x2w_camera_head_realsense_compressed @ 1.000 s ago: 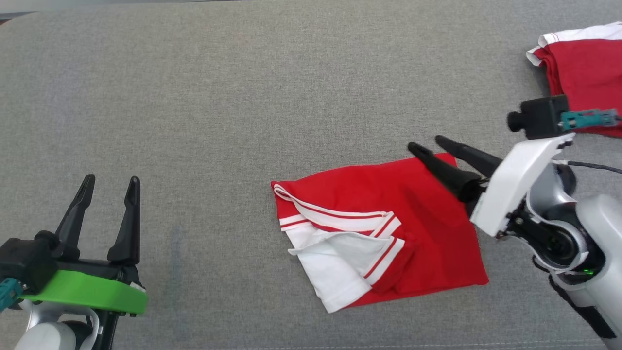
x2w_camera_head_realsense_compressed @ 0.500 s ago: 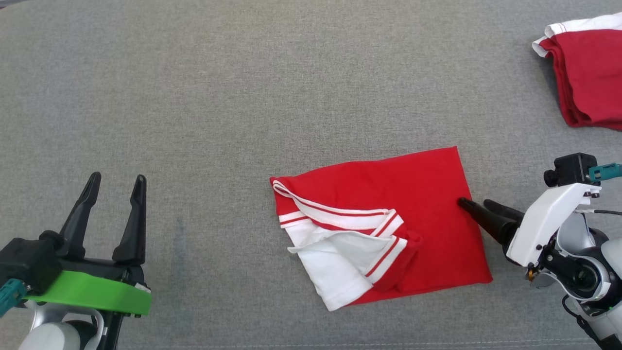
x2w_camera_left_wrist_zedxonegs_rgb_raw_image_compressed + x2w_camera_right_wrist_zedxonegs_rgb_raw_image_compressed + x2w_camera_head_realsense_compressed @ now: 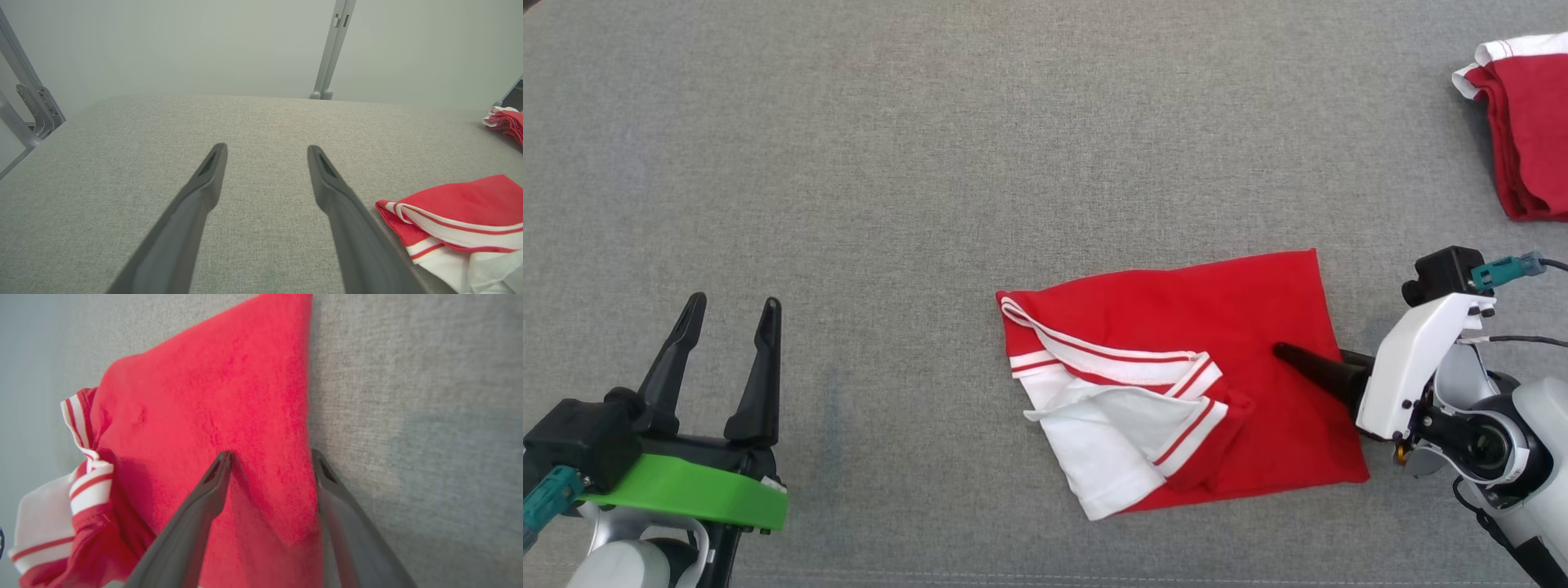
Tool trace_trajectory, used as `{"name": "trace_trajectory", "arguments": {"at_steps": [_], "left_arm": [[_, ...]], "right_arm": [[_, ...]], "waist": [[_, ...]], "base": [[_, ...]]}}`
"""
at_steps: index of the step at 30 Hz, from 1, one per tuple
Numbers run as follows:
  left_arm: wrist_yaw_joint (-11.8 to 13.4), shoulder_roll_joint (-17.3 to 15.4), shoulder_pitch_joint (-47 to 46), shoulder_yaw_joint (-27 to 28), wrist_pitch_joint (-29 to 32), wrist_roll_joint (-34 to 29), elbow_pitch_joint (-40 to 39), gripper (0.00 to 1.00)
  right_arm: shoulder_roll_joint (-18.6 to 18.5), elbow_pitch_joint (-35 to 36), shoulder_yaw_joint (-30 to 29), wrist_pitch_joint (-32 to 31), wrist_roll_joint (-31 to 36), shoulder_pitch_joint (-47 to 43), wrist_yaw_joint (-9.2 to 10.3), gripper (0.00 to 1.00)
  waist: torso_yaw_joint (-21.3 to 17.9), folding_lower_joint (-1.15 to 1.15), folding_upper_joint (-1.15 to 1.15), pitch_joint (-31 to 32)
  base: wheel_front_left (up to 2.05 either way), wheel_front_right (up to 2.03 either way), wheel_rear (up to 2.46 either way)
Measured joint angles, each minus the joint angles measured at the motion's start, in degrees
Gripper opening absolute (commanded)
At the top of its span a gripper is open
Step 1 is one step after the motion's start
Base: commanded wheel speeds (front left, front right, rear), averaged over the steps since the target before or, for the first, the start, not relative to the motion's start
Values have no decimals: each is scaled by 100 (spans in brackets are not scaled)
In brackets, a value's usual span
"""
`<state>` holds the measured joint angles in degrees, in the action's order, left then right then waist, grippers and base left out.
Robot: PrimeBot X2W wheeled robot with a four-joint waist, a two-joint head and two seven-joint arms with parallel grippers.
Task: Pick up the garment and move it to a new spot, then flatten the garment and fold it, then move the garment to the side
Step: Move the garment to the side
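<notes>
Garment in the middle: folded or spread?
Folded. The garment lies as a compact rectangle, its striped white sleeve doubled over on top.

Left gripper had two long blk tapered fingers on a bright green bracket, w/ blk cam block & teal connector. Right gripper: same dark fingers, white housing w/ small screws, thin blk cable, silver-grey joint.

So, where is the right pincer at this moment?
The right pincer is at the head view's lower right, open, straddling the red garment's right edge: one finger over the cloth, the other over the grey surface.
</notes>
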<state>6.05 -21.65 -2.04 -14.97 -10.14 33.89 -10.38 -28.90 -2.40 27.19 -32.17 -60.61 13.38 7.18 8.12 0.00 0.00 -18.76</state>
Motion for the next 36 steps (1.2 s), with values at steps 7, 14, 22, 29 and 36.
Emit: {"name": "trace_trajectory", "arguments": {"at_steps": [7, 14, 22, 29, 36], "left_arm": [[0, 67, -58, -3, -9, -15, 91, 100], [0, 71, -51, 55, -54, -15, 213, 100], [0, 69, -31, 110, -57, -14, 86, 100], [0, 22, -35, 99, 0, -14, -96, 100], [-3, -47, -191, -11, 105, -38, -315, 100]], "right_arm": [[-7, 104, 99, -309, -176, 210, -110, 0], [-76, 960, 198, -671, -279, 698, -365, 0], [-631, 1127, -182, -932, -246, 751, -168, 0], [-1068, 864, -661, -1056, -83, 1062, -52, 0], [-1630, 509, -1326, -1109, 397, 1969, 0, 0]], "waist": [[51, 0, 0, 109], [-3, 0, 0, 282], [-152, 0, 0, 318], [-183, 0, 0, 112], [-156, 0, 0, -232]], "base": [[0, 0, 0], [0, 0, 0], [0, 0, 0], [0, 0, 0], [0, 0, 0]]}}
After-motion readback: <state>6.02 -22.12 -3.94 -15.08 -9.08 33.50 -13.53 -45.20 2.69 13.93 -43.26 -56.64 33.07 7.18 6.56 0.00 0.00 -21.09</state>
